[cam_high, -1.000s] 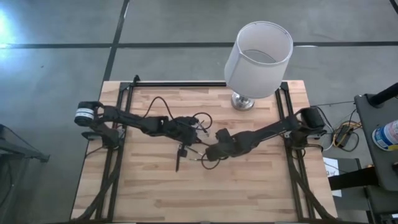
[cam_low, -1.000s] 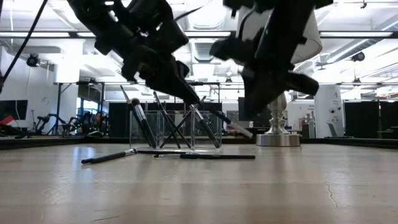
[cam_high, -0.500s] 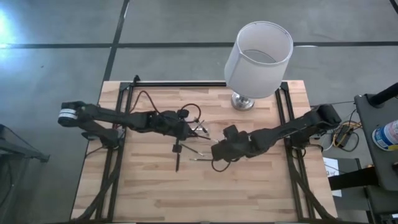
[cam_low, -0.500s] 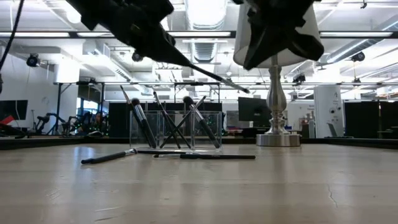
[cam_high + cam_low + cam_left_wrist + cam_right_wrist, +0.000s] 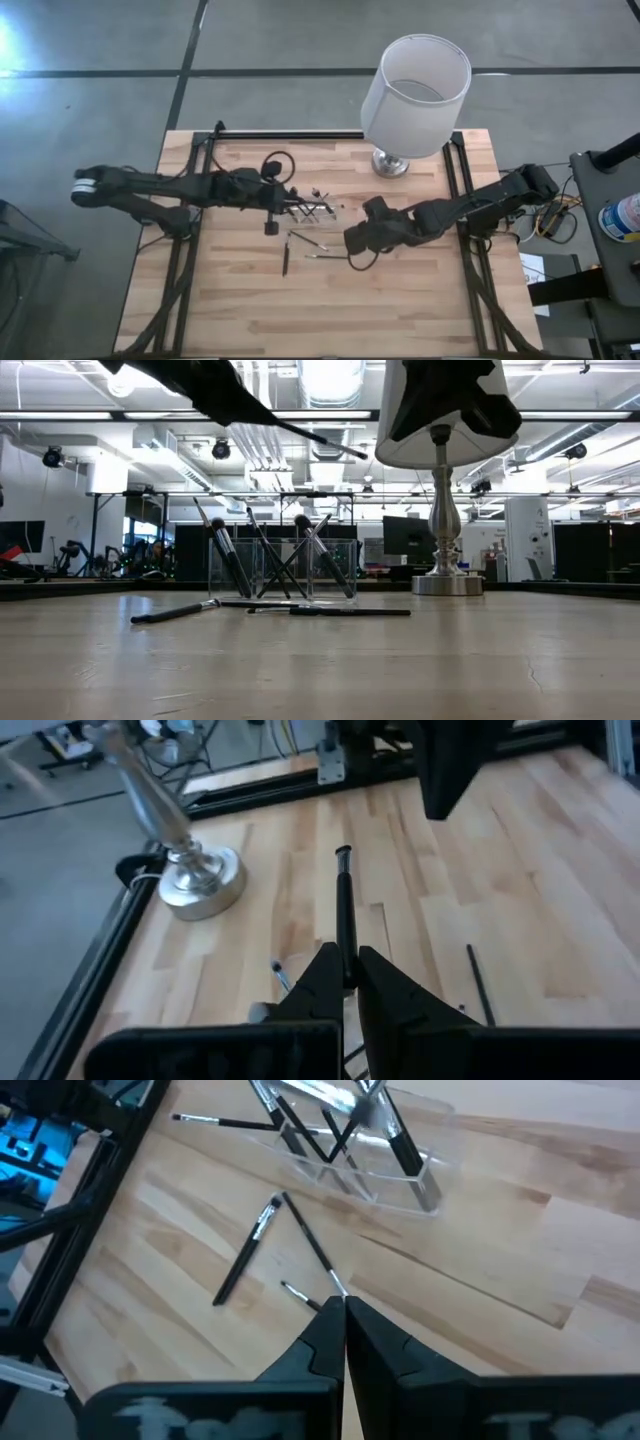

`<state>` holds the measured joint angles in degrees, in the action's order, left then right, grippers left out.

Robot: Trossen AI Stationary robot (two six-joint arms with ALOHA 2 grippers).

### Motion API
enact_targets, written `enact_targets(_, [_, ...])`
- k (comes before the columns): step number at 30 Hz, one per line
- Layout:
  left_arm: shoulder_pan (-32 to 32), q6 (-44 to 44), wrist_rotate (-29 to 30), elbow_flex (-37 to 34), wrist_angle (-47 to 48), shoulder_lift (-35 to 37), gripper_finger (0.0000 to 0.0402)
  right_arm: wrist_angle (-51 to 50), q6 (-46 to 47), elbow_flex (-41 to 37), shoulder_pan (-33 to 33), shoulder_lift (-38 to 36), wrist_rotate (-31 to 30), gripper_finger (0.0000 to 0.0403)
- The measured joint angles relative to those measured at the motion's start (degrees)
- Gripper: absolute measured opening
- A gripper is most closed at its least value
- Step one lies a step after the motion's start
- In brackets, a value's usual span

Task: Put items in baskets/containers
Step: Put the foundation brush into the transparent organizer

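The left hand [image 5: 345,982] is gripping one brush [image 5: 345,910] above the bench [image 5: 400,310]. The right hand [image 5: 340,1330] is closed, holding nothing, near the clear tray [image 5: 350,1165].

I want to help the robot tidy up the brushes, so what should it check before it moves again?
1. Left gripper has a good hold: ok, shut on the held brush.
2. Held brush is lifted off the table: ok, the low view shows it high up.
3. Clear tray stands upright: ok, with several brushes already leaning in it.
4. Held brush lined up over the tray: cannot tell.
5. Right gripper is free: ok, shut with nothing seen in it.
6. All brushes put away: not ok, loose brushes lie on the table.
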<state>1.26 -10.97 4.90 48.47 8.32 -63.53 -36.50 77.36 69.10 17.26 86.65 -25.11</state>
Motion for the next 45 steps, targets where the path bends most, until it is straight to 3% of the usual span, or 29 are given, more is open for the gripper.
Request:
enact_targets(13, [0.0,2.2,7.2,0.0,5.1,6.7,0.0009,0.9,0.0,0.0,0.0,0.2,0.1,0.0009])
enact_targets(45, [0.0,6.9,7.6,2.1,5.8,9.6,0.0008,1.3,0.0,0.0,0.0,0.2,0.1,0.0009])
